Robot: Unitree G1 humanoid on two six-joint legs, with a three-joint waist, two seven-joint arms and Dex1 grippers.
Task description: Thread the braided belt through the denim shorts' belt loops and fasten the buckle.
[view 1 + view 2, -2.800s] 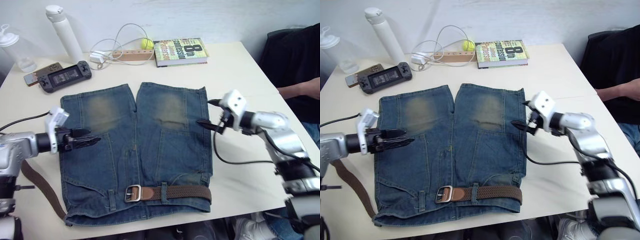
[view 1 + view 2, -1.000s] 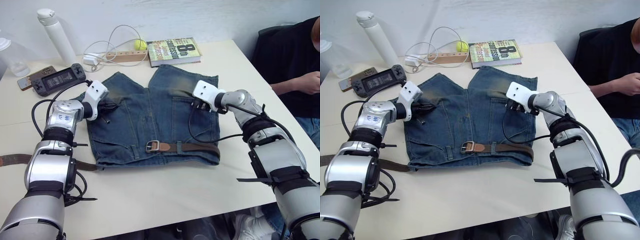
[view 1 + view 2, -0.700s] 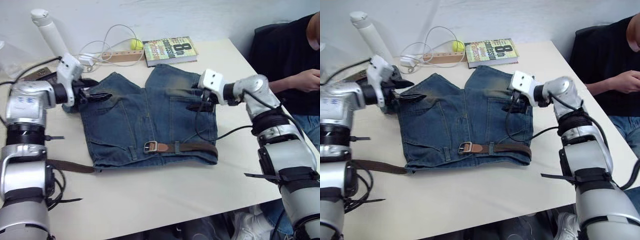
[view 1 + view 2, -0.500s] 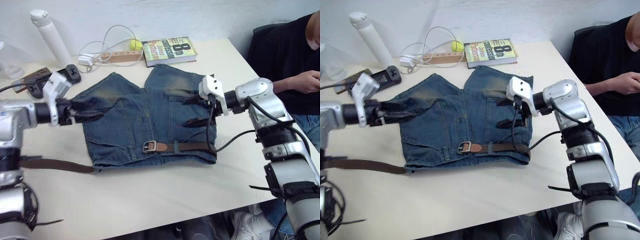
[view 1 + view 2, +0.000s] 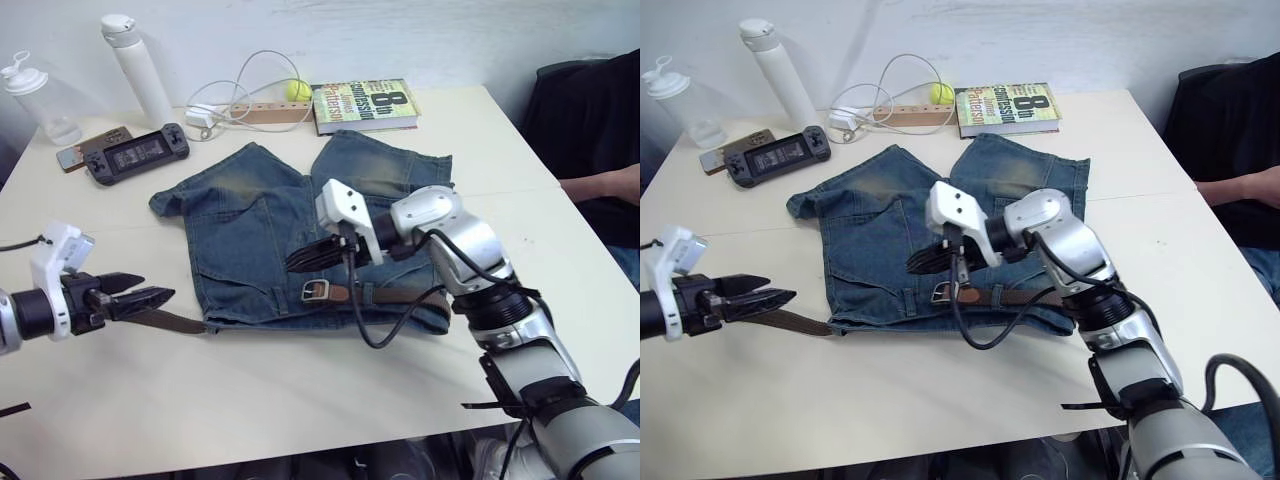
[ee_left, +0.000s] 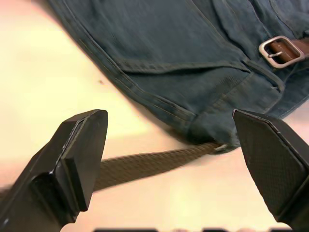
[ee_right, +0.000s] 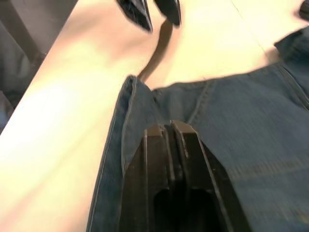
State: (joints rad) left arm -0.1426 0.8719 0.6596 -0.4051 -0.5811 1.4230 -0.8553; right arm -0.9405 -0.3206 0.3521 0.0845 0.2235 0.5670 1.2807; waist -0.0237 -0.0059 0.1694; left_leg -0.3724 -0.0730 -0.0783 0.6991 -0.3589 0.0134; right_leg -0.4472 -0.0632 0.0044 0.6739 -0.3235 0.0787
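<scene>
The denim shorts (image 5: 270, 215) lie flat mid-table, waistband toward me. The braided belt (image 5: 395, 296) runs along the waistband under a belt loop (image 5: 366, 293), and its silver buckle (image 5: 316, 291) lies on the front. The belt's loose brown end (image 5: 178, 321) trails out of the shorts' left side onto the table. My left gripper (image 5: 155, 289) hovers open at that end, with the strap (image 6: 145, 166) lying between its spread fingers (image 6: 79, 150), ungripped. Shut with nothing in it, my right gripper (image 5: 292, 264) hangs over the denim just left of and behind the buckle.
Along the far edge stand a white bottle (image 5: 138, 62), a clear bottle (image 5: 36, 92), a game controller (image 5: 136, 153), a white cable (image 5: 232, 95), a tennis ball (image 5: 295, 90) and a book (image 5: 365, 103). A person (image 5: 600, 140) sits at the right. Bare table lies in front.
The camera has shifted. My right gripper has shut and swung left across the shorts to near the buckle. My left gripper has risen and moved toward the front, to the belt's loose end, still open.
</scene>
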